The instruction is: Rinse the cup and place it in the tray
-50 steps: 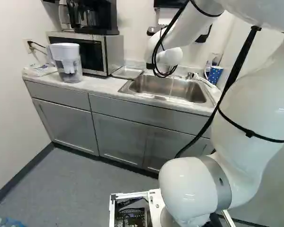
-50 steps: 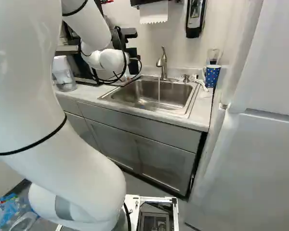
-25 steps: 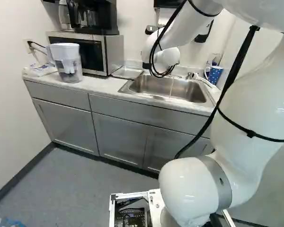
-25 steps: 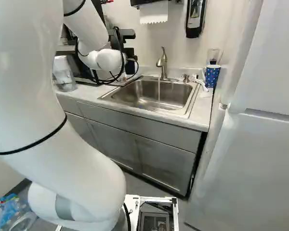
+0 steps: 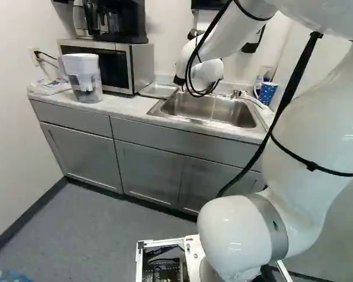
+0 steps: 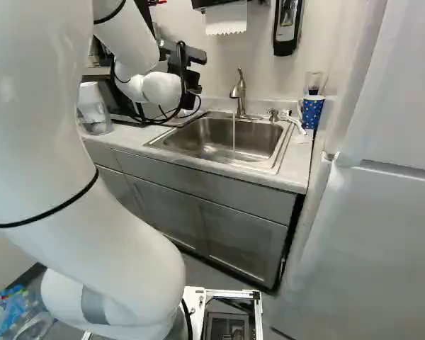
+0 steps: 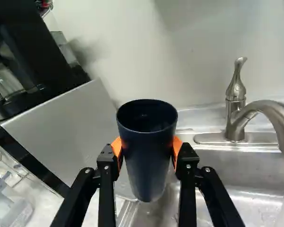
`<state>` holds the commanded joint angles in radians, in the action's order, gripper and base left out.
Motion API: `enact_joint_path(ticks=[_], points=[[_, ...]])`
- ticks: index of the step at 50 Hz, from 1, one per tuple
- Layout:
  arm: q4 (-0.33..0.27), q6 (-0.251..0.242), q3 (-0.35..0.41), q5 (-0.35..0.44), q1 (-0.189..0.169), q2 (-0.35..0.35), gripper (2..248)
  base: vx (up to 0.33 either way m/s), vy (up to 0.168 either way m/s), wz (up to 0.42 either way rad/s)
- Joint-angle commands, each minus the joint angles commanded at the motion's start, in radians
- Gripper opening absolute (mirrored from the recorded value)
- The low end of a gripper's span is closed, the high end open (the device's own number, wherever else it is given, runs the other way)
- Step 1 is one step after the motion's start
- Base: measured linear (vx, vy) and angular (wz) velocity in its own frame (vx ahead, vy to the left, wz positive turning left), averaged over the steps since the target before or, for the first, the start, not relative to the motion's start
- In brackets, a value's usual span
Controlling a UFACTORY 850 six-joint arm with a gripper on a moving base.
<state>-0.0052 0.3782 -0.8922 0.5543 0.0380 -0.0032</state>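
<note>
While the gripper (image 7: 147,147) grasps the cup (image 7: 148,170) upright near the sink (image 6: 212,129), placement appears in hand; next, align over the tray (image 5: 157,90) beside the sink, then lower.

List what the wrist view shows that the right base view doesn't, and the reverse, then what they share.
Only the wrist view: the open mouth of the dark cup, and the orange pads of the gripper against its two sides.

Only the right base view: the spotted mug, the fridge, the paper towel and the soap dispenser.

Both: the sink, the faucet and its running water.
</note>
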Motion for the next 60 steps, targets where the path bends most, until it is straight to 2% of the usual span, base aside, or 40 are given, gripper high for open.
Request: enact_joint_path(ticks=[60], points=[[0.000,0.630,0.000,0.000,0.000,0.000,122,0.000,0.000,0.000]])
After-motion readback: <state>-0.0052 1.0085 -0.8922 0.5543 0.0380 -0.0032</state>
